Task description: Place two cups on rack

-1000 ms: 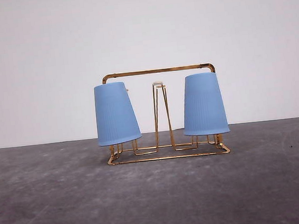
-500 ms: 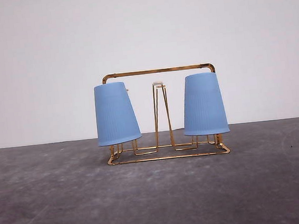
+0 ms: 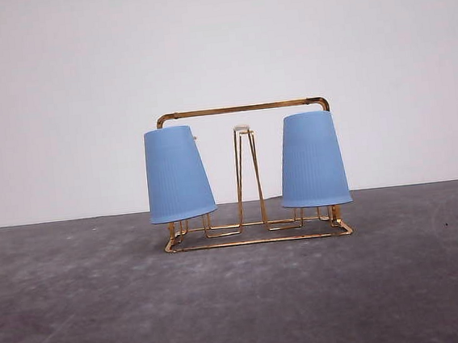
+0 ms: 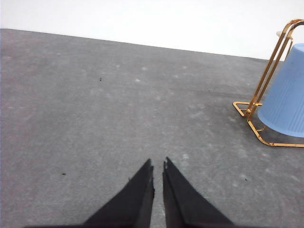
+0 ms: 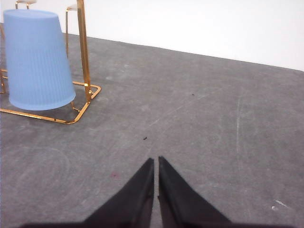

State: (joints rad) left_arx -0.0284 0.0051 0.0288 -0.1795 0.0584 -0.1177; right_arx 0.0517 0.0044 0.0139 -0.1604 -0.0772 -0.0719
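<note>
The gold wire rack (image 3: 243,109) stands at the table's middle in the front view. Two light blue ribbed cups hang upside down on its prongs: one on the left (image 3: 177,175), tilted slightly, and one on the right (image 3: 312,160). A free white-tipped prong (image 3: 242,129) rises between them. In the left wrist view my left gripper (image 4: 158,165) is shut and empty above bare table, with a cup (image 4: 287,102) and the rack frame (image 4: 269,76) well off to one side. My right gripper (image 5: 156,160) is likewise shut and empty, apart from the cup (image 5: 38,61) and rack (image 5: 81,42) it sees.
The table is a dark grey mottled surface (image 3: 241,300) with a plain white wall (image 3: 217,51) behind it. Open tabletop lies on both sides of the rack and in front of it.
</note>
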